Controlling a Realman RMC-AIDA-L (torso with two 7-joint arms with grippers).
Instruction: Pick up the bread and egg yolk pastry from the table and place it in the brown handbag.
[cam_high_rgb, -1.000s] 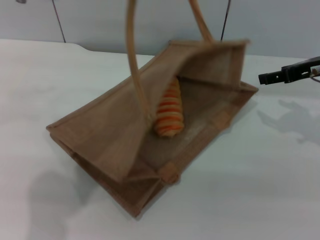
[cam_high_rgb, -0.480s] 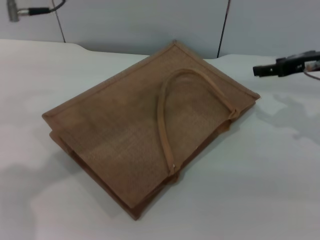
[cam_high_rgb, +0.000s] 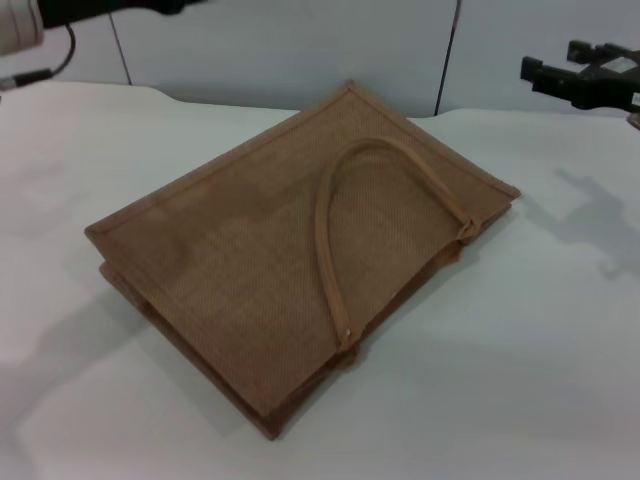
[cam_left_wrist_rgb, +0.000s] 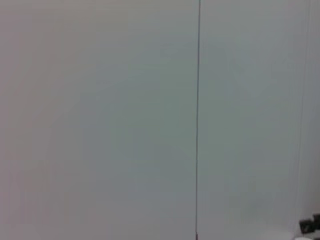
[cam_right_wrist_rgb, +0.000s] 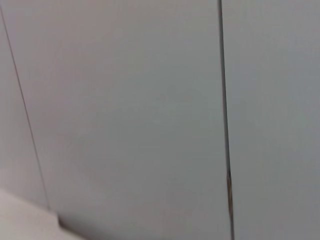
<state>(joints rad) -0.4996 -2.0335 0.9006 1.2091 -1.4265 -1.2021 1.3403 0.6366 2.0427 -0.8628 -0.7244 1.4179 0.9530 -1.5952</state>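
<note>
The brown handbag (cam_high_rgb: 300, 250) lies flat on the white worktop (cam_high_rgb: 520, 380), its handle (cam_high_rgb: 345, 215) on top. Bread and pastry are not visible. The right gripper (cam_high_rgb: 560, 78) hangs at the far right, fingers apart. The left gripper (cam_high_rgb: 150, 8) is far left; its fingers I cannot tell.

White table (cam_high_rgb: 520, 380) w/ grey panelled wall (cam_high_rgb: 300, 50) behind, dark seams.
</note>
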